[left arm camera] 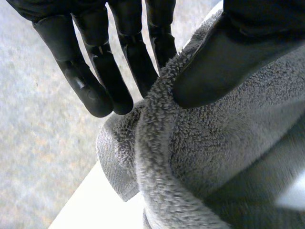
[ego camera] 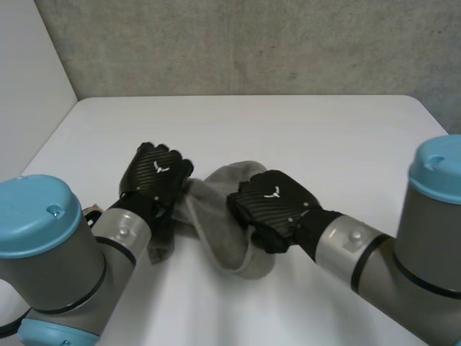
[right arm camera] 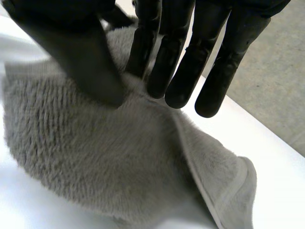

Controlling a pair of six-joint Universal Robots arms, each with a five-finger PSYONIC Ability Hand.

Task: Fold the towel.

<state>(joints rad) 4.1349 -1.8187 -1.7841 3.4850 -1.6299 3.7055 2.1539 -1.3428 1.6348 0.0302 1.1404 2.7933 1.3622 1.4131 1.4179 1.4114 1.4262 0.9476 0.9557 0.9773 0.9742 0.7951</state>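
Grey terry towel [ego camera: 210, 216] hangs bunched above the white surface [ego camera: 302, 130], between the two arms. Left robot hand [ego camera: 155, 175] pinches the hemmed edge [left arm camera: 151, 143] between thumb and fingers. Right robot hand [ego camera: 274, 205] clamps a raised fold on the opposite side in the same way.

Assessment: light, soft and limp. It will sag between holds and is unlikely to slip. Best taken at hems or corners. Far and side edges stand well apart, leaving ample room to spread it.
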